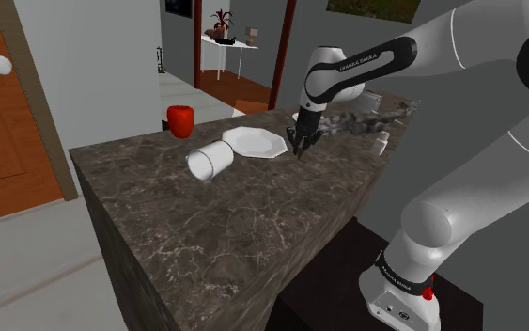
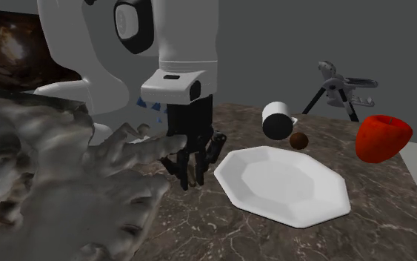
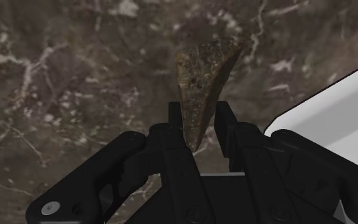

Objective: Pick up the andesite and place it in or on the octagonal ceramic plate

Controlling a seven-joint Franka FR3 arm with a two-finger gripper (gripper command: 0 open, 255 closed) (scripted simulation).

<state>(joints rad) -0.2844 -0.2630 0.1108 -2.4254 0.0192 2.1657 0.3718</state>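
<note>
Brownish andesite (image 3: pixel 204 76) is pinched in the end effector (image 3: pixel 199 121), long axis pointing beyond it; the white plate (image 3: pixel 336 124) lies just beside.

on the counter (image 1: pixel 253 226), the plate (image 1: pixel 256 142) lies between the cup (image 1: pixel 209 161) (on its side) and the gripper (image 1: pixel 300 149) clasping the rock (image 3: pixel 203 83); fruit (image 1: pixel 180 120) behind.

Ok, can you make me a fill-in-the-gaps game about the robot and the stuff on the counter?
1. The gripper is shut on a brownish ____.
2. The octagonal plate next to it is coloured ____.
3. The white mug is not standing up; it lies on its ____.
Missing words: rock; white; side.
</note>
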